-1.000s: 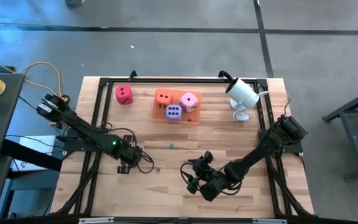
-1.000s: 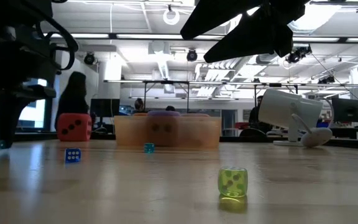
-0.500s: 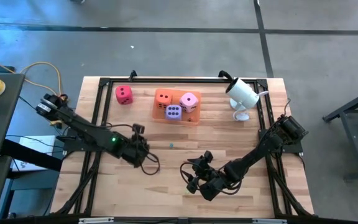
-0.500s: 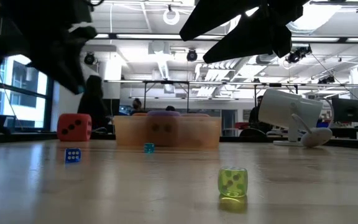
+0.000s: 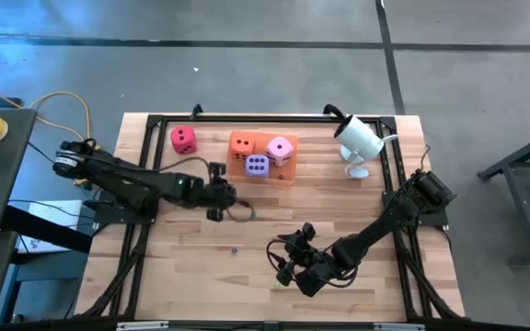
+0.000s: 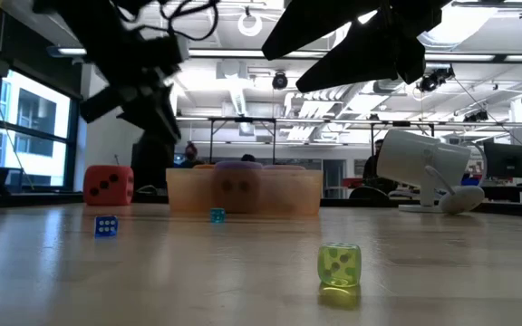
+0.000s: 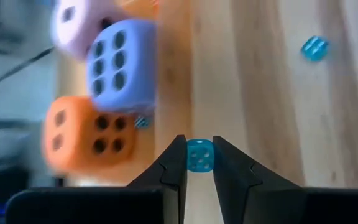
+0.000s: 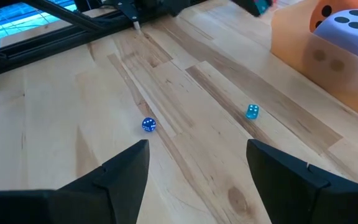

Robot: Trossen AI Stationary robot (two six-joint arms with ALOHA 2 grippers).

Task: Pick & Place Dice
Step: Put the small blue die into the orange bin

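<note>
Reaching toward the orange tray (image 5: 286, 177), the left gripper (image 7: 199, 163) pinches a small teal die (image 7: 199, 154).

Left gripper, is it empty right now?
No, in the left wrist view the left gripper is shut on a small teal die, pinched between its two dark fingertips.

wooden table (image 5: 339, 198) carries orange tray (image 5: 286, 176), red die (image 5: 183, 139), white lamp (image 5: 358, 140).

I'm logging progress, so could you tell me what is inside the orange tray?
The orange tray holds three big dice: orange, pink and purple. They cover only part of its floor.
</note>
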